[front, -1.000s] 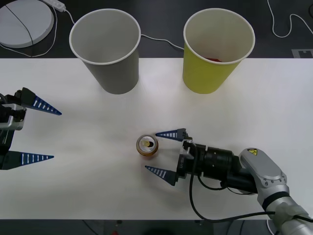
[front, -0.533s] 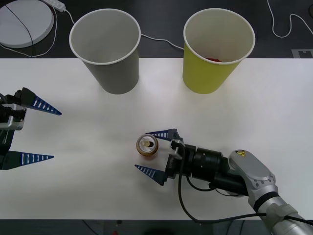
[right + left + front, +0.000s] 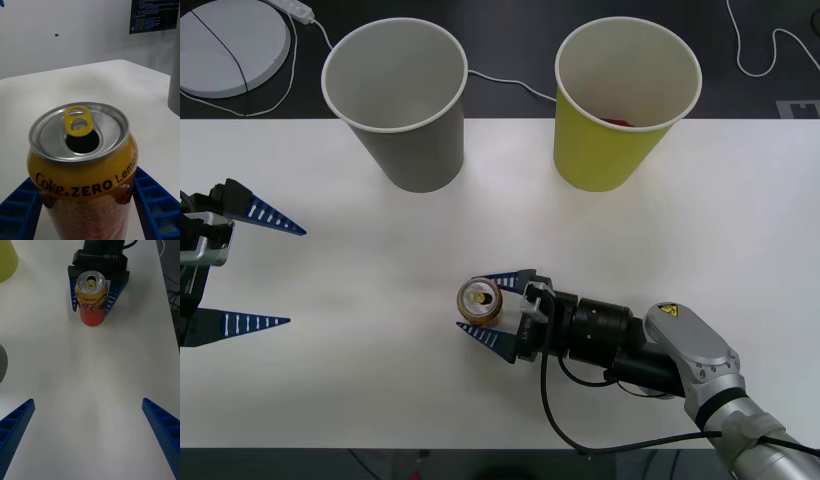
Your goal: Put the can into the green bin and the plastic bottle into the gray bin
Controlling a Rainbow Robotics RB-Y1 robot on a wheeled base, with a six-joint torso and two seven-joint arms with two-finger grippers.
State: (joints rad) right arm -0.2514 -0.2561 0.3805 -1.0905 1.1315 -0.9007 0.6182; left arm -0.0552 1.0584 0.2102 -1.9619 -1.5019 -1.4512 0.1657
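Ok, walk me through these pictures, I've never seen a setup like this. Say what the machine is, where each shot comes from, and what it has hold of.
This is a two-armed robot at a white table. The wide picture comes from a camera above its arms, looking down. The two tall pictures come from cameras on its wrists. Each arm ends in a tool with two blue ribbed fingers. On the table stand a gray bin, a green bin and a small can with an open top. The right tool has a finger on each side of the can, close against it, though a firm grip can't be confirmed. The left tool waits open at the table's left edge, holding nothing.
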